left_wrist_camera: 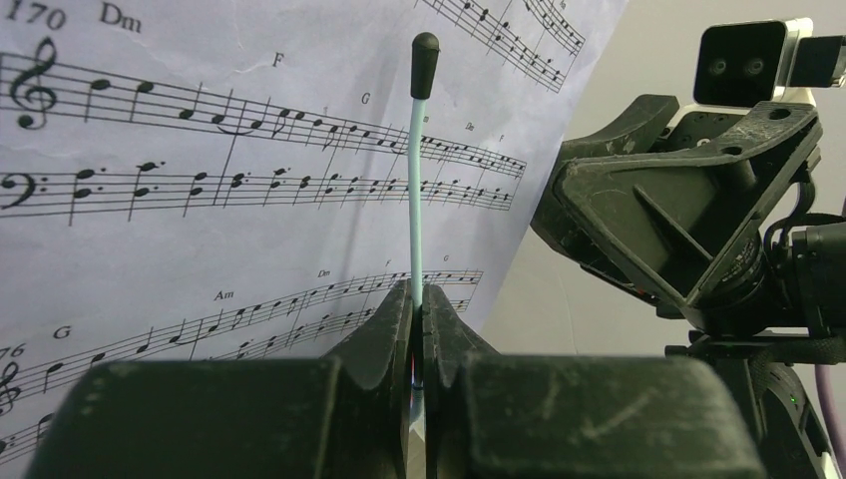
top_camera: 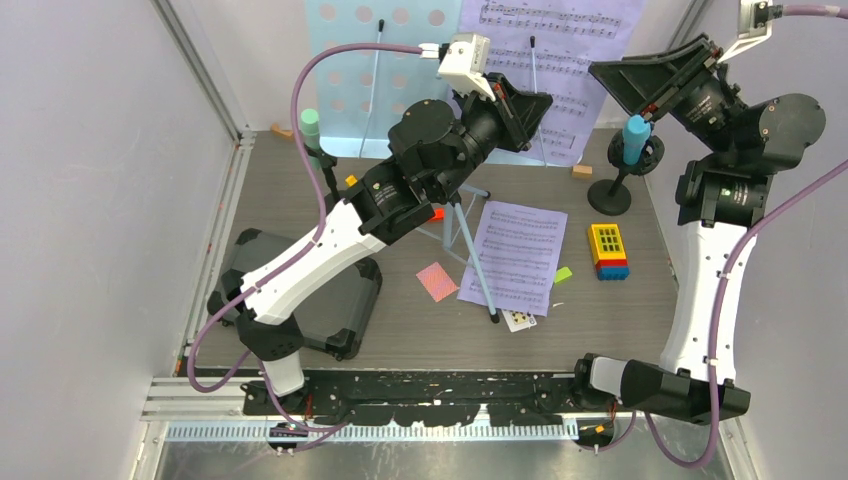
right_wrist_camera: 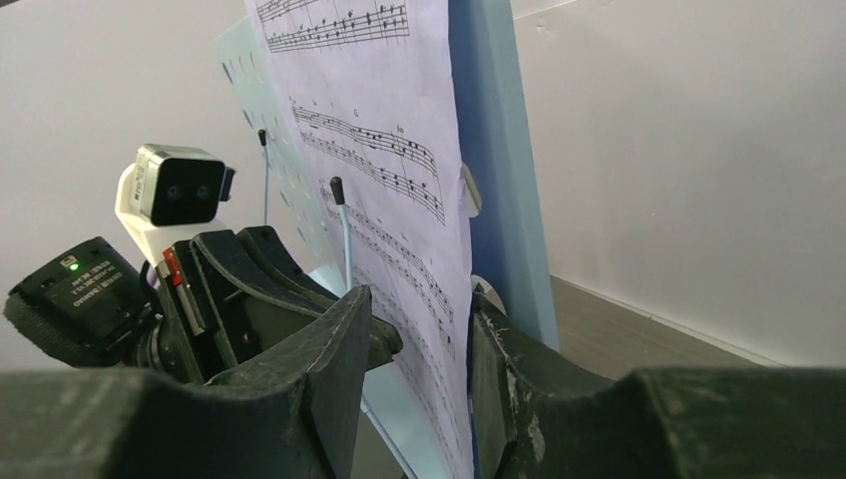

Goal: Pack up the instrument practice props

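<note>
On the pale blue music rack (top_camera: pixel 350 85), the left gripper (left_wrist_camera: pixel 417 334) is clamped shut on the thin page-holder rod (left_wrist_camera: pixel 417 200) while the right gripper (right_wrist_camera: pixel 419 339) gapes around the lilac sheet-music page (right_wrist_camera: pixel 399 150) at its edge — freeing that page looks the step in hand, next needing those jaws to close.

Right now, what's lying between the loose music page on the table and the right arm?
In the top view, a yellow block stack and a small green block lie between the loose page and the right arm.
</note>
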Controlling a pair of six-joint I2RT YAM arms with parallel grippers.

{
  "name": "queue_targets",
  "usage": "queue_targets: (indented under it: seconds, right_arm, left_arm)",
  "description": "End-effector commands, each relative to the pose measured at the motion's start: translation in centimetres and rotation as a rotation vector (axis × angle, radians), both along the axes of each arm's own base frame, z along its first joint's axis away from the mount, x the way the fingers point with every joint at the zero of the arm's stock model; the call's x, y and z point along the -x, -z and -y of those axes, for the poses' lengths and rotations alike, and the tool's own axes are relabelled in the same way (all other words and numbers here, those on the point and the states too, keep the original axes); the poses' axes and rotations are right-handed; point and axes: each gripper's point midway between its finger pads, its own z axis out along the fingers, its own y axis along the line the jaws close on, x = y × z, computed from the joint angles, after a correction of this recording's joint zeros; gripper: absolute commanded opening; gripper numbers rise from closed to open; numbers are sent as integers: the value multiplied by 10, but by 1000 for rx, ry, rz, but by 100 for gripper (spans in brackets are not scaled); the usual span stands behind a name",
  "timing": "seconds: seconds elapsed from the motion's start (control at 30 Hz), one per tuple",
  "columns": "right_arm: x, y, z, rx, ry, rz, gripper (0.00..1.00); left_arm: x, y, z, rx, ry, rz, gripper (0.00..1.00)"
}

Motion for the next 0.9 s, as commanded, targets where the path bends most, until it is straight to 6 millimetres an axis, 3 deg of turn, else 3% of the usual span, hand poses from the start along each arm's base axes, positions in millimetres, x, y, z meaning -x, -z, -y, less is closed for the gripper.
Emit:
queue_targets:
  seconds: [0.0,0.37,0.73,0.87]
  right_arm:
    - [17,-10,-10,0,-88,44,45]
    - [15,-7,-15,-7,-130,20,38]
    - [19,-15,-14,-19,-102,54,6]
    - [24,-18,-14,-10,-87,76,0]
  left_arm:
    - [-1,-13,-10,38,-21,13,5]
    - [-1,-11,-8,37,-17,8,5]
    - [1,-14,-11,47,-14,10,4]
    - [5,-20,-13,56,-1,21,4]
